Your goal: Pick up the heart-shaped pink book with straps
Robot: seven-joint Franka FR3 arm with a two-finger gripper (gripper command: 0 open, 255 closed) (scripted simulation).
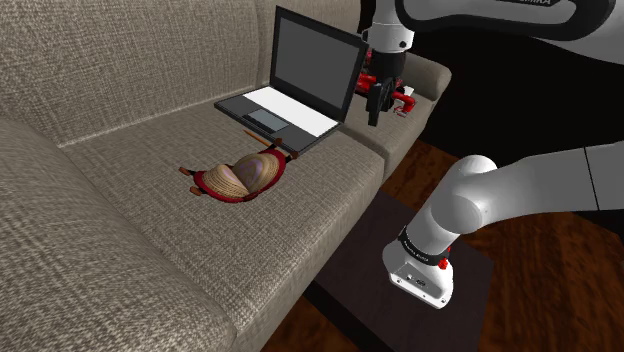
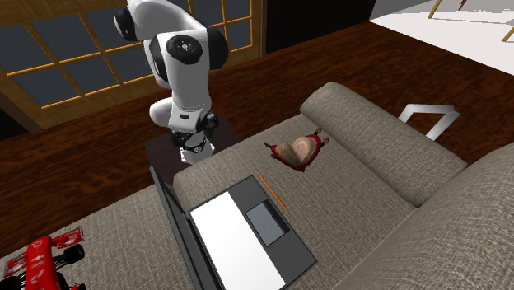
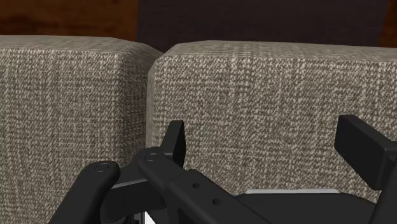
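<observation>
The heart-shaped book lies on the sofa seat, red and tan with thin red straps at its sides; from the other side the book sits near the seat's front. My black gripper hangs above the sofa's front edge, past the laptop's screen and well off to the shoulder view's right of the book. In the wrist view the fingers stand wide apart around the gripper's middle, with only sofa fabric between them. Nothing is held.
An open laptop stands on the seat between book and gripper. A red toy race car rests behind the gripper. An orange pencil lies beside the laptop. A dark low table stands before the sofa.
</observation>
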